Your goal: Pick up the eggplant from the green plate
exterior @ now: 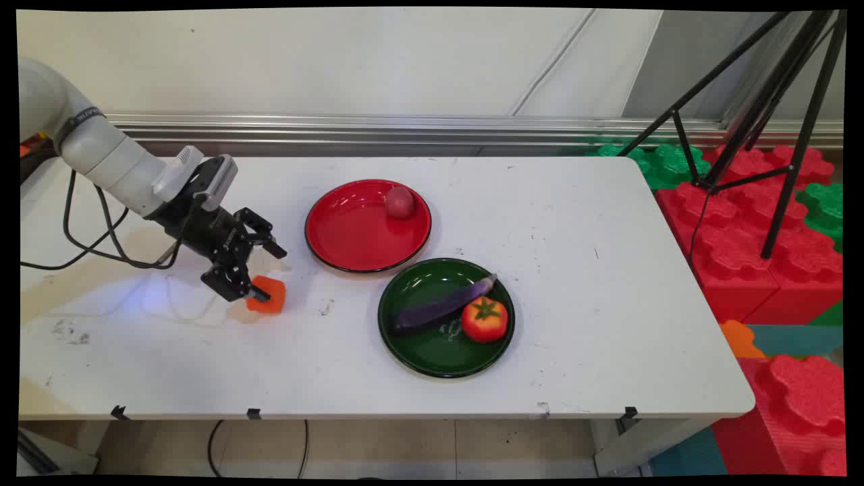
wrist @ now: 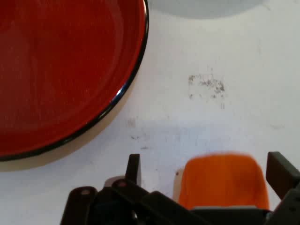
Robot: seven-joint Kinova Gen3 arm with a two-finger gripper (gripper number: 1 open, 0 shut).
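My black gripper (exterior: 271,274) is low over the left part of the white table (exterior: 574,283), open, with its jaws on either side of a small orange block (exterior: 268,298). In the hand view the orange block (wrist: 220,183) lies between the fingers of the gripper (wrist: 207,166), nearer the right finger (wrist: 281,172), with a gap to the left one. A red plate (exterior: 347,233) sits just right of the gripper and holds a pinkish-red ball (exterior: 399,202) at its far rim. The red plate (wrist: 61,70) fills the hand view's upper left.
A green plate (exterior: 432,347) in front of the red one carries a purple eggplant (exterior: 442,308) and a tomato (exterior: 484,318). Black cables (exterior: 88,236) hang from the arm at the left. A black tripod (exterior: 776,135) and red and green foam blocks (exterior: 742,223) stand beyond the table's right edge.
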